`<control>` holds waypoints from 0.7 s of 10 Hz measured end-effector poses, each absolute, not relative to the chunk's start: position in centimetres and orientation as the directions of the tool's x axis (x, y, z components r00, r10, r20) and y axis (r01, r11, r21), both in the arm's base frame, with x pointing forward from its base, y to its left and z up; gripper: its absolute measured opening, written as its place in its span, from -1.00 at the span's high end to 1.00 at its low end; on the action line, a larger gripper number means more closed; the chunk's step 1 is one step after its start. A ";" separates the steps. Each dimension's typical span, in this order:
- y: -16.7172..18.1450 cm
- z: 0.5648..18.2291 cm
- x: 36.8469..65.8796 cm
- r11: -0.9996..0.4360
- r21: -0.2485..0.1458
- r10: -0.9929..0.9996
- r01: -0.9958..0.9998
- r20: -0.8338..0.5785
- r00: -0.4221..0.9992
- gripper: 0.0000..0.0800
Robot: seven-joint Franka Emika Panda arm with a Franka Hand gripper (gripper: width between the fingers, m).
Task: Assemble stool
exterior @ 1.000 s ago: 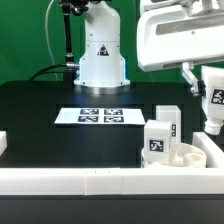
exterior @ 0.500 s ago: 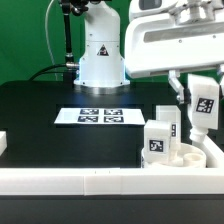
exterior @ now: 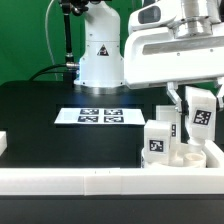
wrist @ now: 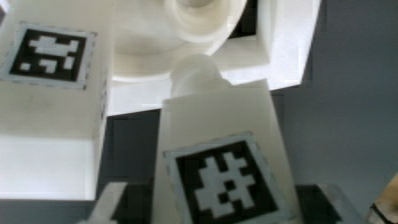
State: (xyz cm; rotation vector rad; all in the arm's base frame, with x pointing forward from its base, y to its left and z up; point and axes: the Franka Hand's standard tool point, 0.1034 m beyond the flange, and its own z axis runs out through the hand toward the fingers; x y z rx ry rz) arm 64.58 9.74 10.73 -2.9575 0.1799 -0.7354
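Exterior view — end effector point(exterior: 198, 102), clamped on a leg point(exterior: 201, 117), has moved in toward the seat point(exterior: 192, 156).

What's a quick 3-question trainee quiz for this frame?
1. True or false: the gripper grips a loose leg.
2. How many mounted legs stand on the seat? A) none B) two C) four
3. Fill in: the marker board lies toward the exterior view's ____ of the seat.
Key: 1 true; 2 B; 3 left.
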 end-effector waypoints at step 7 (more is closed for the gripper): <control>10.6 9.6 63.5 -0.987 -0.121 -0.146 -0.102 0.453 0.880 0.19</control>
